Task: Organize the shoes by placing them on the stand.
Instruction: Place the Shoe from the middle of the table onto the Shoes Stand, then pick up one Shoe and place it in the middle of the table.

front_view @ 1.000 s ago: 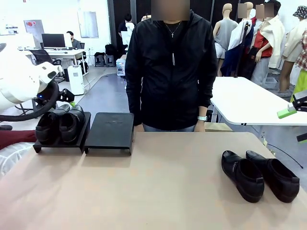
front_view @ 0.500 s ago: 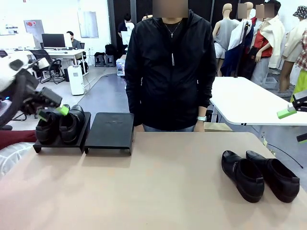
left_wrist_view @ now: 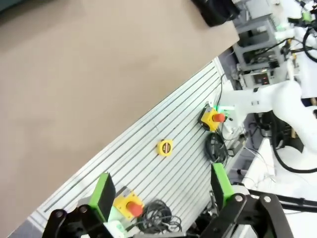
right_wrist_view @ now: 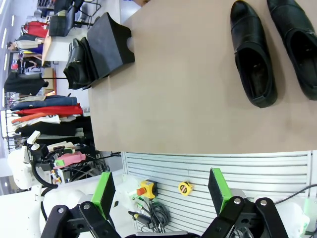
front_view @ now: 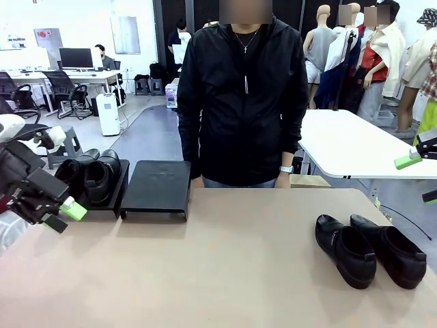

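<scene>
Tan table [front_view: 218,273] viewed from robot's side; person [front_view: 242,96] stood at far edge. Far left: left stand [front_view: 102,205] and right stand [front_view: 158,186] set side by side. First pair of shoes [front_view: 90,176] seated on left stand. Second pair of shoes [front_view: 369,249] laid on tabletop, near right. Left gripper [front_view: 64,215] held well above table at left edge, near left stand's front; fingers spread apart, nothing clamped. Right gripper [front_view: 418,179] raised at right edge; fingers spread apart, nothing clamped.

Left claw [front_view: 65,215]: boxy black body, bright green fingertip pads [front_view: 74,208]. Right claw [right_wrist_view: 161,191]: black linkages with round pivot pins, green pads. White rounded arm casing [left_wrist_view: 270,99], black cable [left_wrist_view: 275,148] looping beside it.
</scene>
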Tool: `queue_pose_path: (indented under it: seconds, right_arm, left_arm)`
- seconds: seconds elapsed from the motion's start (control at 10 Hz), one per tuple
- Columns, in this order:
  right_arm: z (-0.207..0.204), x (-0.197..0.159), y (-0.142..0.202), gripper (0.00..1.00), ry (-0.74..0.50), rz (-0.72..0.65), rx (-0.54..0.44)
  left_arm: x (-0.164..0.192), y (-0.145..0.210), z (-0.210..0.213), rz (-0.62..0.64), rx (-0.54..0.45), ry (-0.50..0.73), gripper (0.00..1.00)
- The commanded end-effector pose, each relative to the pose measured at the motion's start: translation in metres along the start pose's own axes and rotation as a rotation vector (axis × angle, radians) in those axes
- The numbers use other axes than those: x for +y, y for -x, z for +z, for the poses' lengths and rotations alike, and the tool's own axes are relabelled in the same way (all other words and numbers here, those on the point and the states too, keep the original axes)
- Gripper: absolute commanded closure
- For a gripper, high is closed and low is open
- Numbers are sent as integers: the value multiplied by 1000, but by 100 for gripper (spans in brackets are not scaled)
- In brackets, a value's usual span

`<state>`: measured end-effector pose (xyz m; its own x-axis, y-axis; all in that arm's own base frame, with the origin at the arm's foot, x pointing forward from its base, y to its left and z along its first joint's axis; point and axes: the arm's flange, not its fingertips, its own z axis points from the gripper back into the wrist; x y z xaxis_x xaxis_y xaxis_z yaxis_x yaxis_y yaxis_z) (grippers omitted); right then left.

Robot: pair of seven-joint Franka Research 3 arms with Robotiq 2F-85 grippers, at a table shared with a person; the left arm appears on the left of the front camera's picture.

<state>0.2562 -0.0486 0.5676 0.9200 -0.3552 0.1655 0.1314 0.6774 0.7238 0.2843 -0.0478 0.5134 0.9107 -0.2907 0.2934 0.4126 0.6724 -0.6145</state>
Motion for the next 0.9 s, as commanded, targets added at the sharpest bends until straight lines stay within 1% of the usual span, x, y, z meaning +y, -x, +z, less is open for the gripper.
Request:
queue_pose_path:
  seconds: [0.0,0.8]
  right_arm:
    - [0,1,0,0,-25,5,5]
    - [0,1,0,0,-25,5,5]
  left_arm:
    - [-9,-4,1,-36,-13,22,0]
    - [-9,-4,1,-36,-13,22,0]
